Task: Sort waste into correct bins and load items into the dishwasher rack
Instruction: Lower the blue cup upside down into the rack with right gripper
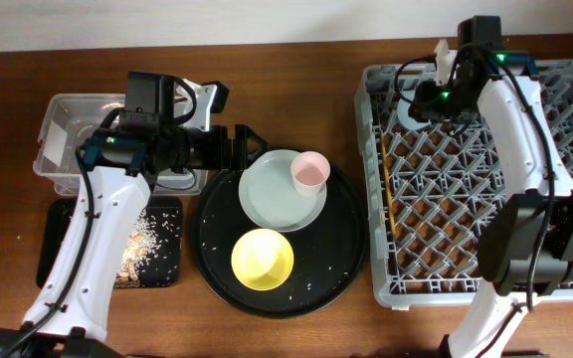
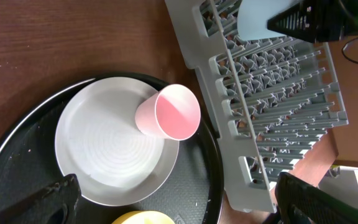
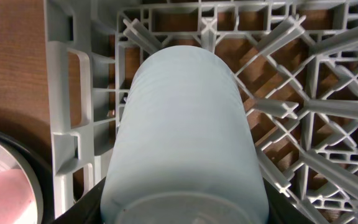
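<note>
Wooden table; right end effector grips blue cup, left end effector spread empty

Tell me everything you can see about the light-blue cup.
The light-blue cup is small, pale and matte, plastic-looking, with faint rings around its wall. The right gripper clasps the end nearest its camera, holding it over the corner of the dishwasher rack beside the round black tray. Whether it touches the pegs cannot be told; its inside is hidden.
</note>
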Motion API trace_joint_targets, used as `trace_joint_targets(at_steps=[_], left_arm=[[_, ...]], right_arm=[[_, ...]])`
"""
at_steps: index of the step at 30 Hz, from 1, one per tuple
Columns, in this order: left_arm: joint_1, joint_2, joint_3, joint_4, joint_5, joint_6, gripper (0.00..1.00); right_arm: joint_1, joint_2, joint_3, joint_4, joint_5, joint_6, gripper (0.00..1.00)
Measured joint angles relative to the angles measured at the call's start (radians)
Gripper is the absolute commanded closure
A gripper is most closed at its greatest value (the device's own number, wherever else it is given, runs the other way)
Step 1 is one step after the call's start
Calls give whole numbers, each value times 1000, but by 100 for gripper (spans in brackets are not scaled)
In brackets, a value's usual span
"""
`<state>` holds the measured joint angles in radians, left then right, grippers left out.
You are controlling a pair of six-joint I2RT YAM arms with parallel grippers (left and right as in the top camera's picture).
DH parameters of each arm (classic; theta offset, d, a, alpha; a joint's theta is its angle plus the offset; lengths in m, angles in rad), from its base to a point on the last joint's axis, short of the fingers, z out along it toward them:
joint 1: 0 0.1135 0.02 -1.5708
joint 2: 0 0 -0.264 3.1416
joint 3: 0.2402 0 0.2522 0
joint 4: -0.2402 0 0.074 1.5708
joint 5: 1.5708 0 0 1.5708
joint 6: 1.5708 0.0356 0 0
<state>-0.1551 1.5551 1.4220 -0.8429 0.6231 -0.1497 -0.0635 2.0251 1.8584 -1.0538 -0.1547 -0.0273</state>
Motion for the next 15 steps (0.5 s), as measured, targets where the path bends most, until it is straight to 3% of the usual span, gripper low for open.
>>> trace_joint_targets(at_steps=[6, 7, 10, 15], left_arm=[[0, 0, 0, 0, 0, 0, 1], [0, 0, 0, 0, 0, 0, 1], [0, 0, 0, 0, 0, 0, 1], [0, 0, 0, 0, 0, 0, 1]], right_arm=[[0, 0, -1, -5, 38, 0, 58], [0, 0, -1, -9, 43, 1, 53], [0, 0, -1, -12, 46, 0, 51], [0, 0, -1, -12, 53, 0, 35]])
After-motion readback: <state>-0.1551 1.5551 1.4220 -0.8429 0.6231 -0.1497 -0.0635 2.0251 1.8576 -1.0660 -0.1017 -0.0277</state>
